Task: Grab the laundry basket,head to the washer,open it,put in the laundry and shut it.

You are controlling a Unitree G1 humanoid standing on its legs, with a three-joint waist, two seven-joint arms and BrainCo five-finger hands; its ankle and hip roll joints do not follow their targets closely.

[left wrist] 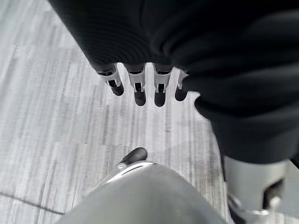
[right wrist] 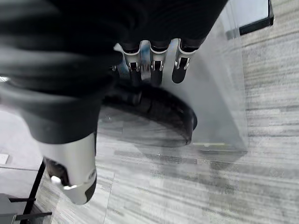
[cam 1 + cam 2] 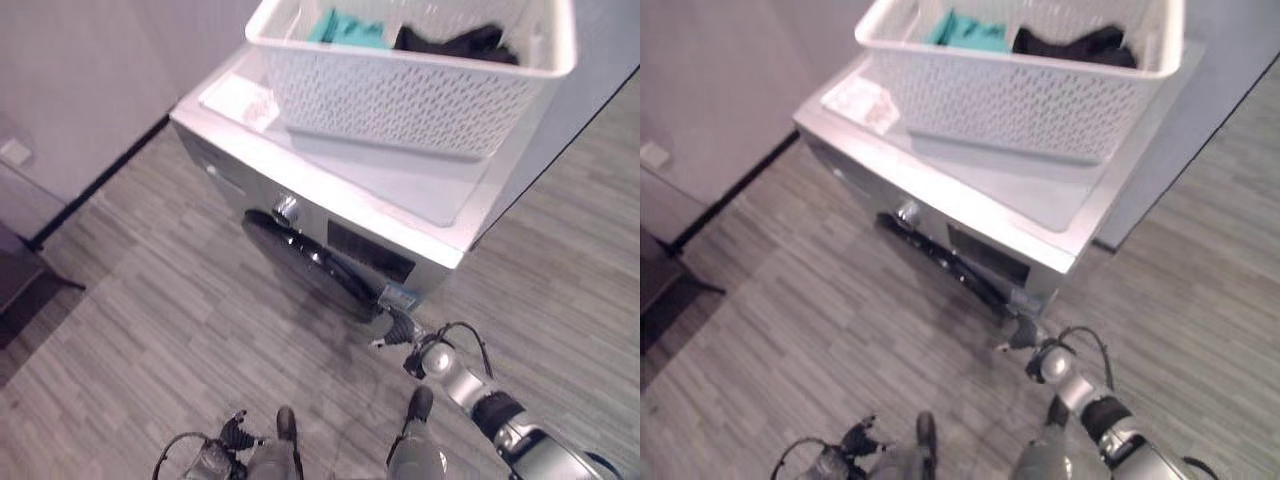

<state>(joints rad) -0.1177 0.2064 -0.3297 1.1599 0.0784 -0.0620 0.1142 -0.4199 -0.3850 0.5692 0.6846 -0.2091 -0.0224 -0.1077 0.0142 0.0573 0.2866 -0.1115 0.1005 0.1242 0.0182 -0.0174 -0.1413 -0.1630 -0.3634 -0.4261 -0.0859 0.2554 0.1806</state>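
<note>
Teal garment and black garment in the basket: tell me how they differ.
The teal garment lies toward the robot's left half of the white laundry basket; the black garment lies toward the right half. The teal one is bright and light in colour, the black one dark. The teal one looks flatter, the black one more bunched, with an end sticking up. Both are crumpled inside the same basket, which stands on the washer.

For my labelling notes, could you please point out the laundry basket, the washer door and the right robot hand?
laundry basket [image 3: 400,100]: left eye view, on its lattice front wall.
washer door [image 3: 310,262]: left eye view, on the dark round glass.
right robot hand [image 3: 398,325]: left eye view, on the hand at the door's edge.
</note>
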